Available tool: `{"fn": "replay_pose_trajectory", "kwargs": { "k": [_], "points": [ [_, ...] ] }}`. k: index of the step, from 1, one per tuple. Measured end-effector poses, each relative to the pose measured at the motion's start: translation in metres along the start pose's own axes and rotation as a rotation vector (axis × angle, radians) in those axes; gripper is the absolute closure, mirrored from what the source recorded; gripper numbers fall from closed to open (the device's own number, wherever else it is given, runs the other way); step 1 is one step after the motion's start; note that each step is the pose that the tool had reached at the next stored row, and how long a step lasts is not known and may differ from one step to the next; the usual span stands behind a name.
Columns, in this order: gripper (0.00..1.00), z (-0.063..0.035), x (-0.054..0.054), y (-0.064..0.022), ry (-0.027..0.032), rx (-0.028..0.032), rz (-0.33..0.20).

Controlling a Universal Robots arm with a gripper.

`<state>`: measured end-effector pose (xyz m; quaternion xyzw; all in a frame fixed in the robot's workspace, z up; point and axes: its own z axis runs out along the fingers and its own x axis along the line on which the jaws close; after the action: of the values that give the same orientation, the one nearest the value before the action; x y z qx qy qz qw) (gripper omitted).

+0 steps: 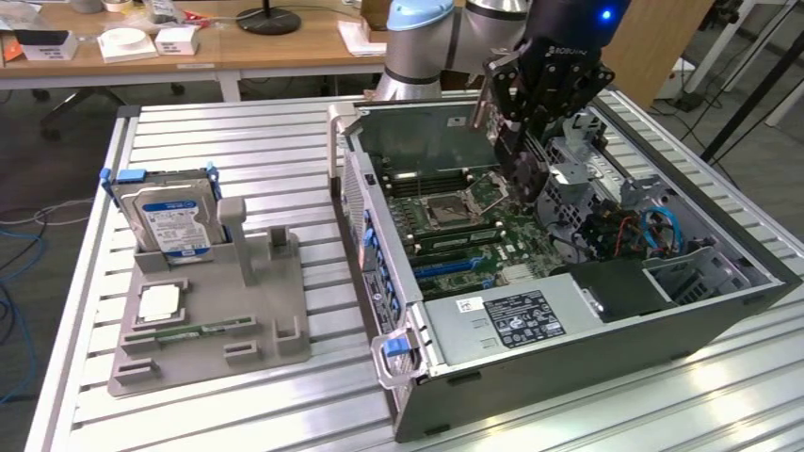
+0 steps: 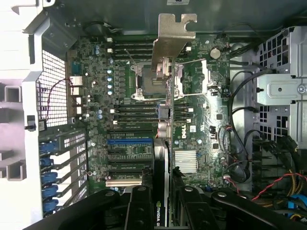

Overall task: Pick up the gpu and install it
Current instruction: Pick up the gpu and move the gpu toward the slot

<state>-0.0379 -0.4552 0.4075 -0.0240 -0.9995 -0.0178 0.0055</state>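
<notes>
Exterior view, L to R: gray holder (image 1: pixel 207 353) w/ the hard drive (image 1: pixel 176 221) standing in it, on the slatted counter (image 1: pixel 251 122). Then the open PC case (image 1: pixel 566 377), mobo (image 1: pixel 458 240) facing up. Gripper (image 2: pixel 161 206) hangs over the mobo, partly closed and clamped on the gpu (image 2: pixel 172 38). Card's held on edge above the CPU socket area, silver bracket end pointing away from the fingers (image 2: pixel 139 206).

1 gpu (image 2: pixel 171 40), 1 HDD (image 1: pixel 176 221), 1 RAM stick (image 1: pixel 188 332), 1 CPU (image 1: pixel 160 301), 1 PC case (image 1: pixel 703 325).
</notes>
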Motion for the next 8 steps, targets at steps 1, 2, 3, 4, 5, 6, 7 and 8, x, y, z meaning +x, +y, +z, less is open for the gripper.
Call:
{"fn": "replay_pose_trajectory", "kwargs": {
  "k": [1,2,3,4,5,6,7,8],
  "points": [
    [0.74,0.0,-0.0011,0.0001,0.0,0.0001,0.0],
    [0.74,-0.0001,-0.0023,0.0001,0.0,0.0001,0.0],
    [0.74,-0.0001,-0.0035,0.0002,0.0,0.0,0.0],
    [0.74,0.0,-0.0049,0.0002,0.0,0.0,0.0],
    [0.74,-0.0001,-0.0063,0.0003,0.0,0.0001,0.0],
    [0.74,-0.0001,-0.0078,0.0004,0.0,0.0,0.0],
    [0.74,-0.0001,-0.0093,0.0004,0.0,0.0,0.0],
    [0.74,-0.0001,-0.0107,0.0005,0.0,0.0,0.0]
  ]
}}
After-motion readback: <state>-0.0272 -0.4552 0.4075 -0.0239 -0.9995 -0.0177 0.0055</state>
